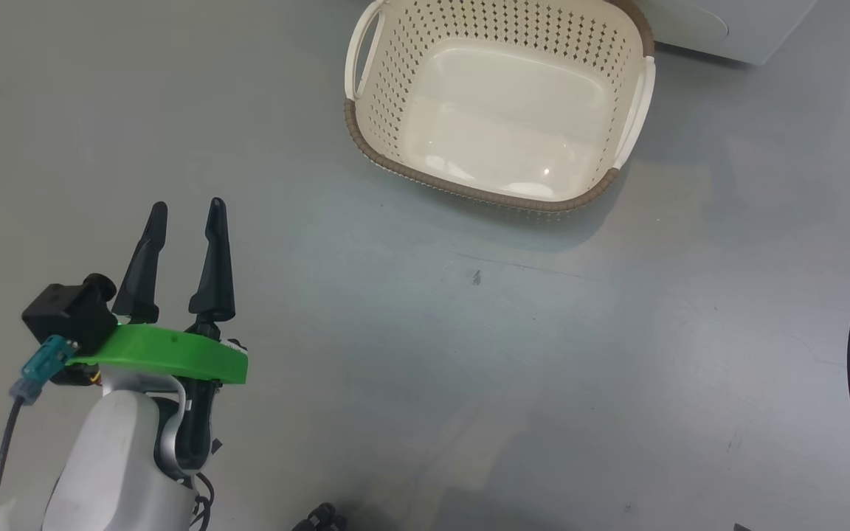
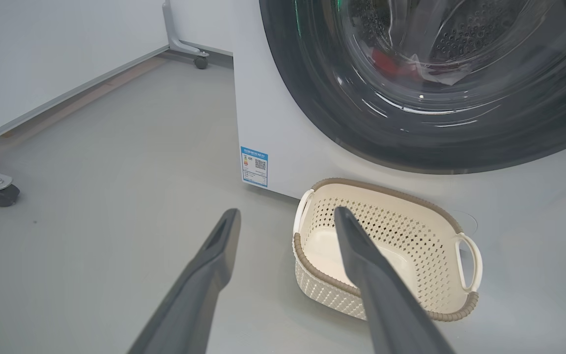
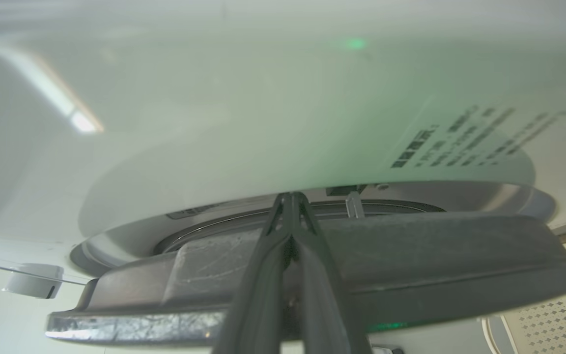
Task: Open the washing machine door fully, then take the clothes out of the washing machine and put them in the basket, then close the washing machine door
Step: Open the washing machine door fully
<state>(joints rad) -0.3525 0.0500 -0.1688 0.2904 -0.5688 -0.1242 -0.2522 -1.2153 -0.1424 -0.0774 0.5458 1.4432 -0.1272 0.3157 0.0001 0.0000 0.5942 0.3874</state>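
**Head view.** We are looking down on the grey floor (image 1: 469, 369). The basket (image 1: 395, 88) is standing upright there near the view's top edge, mouth up and empty. Its long axis is running left to right between its two handles, dipping slightly toward the right. The left pincer (image 1: 187, 206) is hovering at the lower left, well apart from the basket. Its fingers are spread wide, holding nothing and pointing up the view.

**Left wrist view.** The washing machine (image 2: 283, 128) is facing us, and the basket is sitting on the floor just before its front, below the washing machine door (image 2: 312, 98). The clothes (image 2: 391, 64), red with white fabric, are lying in the drum behind the glass. A blue sticker (image 2: 254, 166) is sitting at the front's lower left corner.

**Right wrist view.** The right pincer (image 3: 290, 196) is pressing its fingers tightly together with nothing between them. We are seeing the door's dark rim edge-on, and the tips are reaching over it to the gap between rim and white front. Whether the tips are touching either, we cannot tell.
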